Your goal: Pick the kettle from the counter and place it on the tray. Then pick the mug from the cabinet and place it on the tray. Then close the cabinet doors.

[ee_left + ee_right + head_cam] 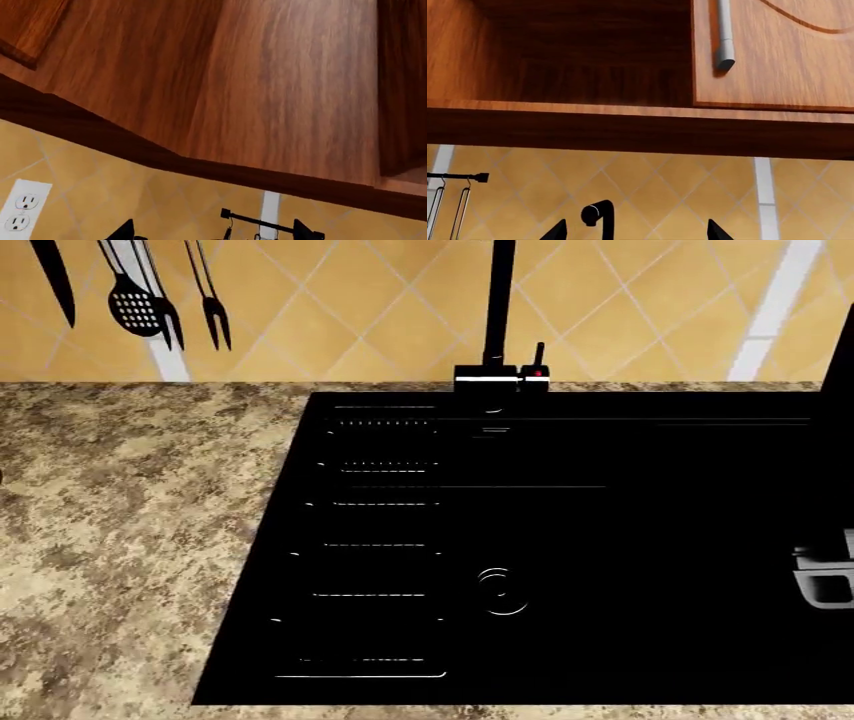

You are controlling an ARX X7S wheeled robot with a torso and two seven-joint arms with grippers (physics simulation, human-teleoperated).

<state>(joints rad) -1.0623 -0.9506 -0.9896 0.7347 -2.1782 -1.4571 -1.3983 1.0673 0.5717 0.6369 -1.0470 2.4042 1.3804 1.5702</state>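
Observation:
The kettle, the tray and the mug are out of view. In the head view the speckled counter (pixel 120 530) runs left of a big black sink; neither gripper shows there. My left gripper (pixel 213 233) is open with nothing between its dark fingertips (pixel 125 231), pointing up at the cabinet's wooden underside (pixel 267 90). My right gripper (pixel 635 233) is also open and empty, below the cabinet (pixel 594 75). One side of the cabinet stands open and dark inside. Beside it is a cabinet door (pixel 774 60) with a grey handle (pixel 724 35).
A black sink (pixel 561 540) with a tall black faucet (pixel 499 310) fills the counter's middle. Utensils (pixel 140 300) hang on the tiled wall, from a rail (pixel 267 224). A white outlet (pixel 21 210) is on the tiles. A pale grey object (pixel 825 575) shows at the right edge.

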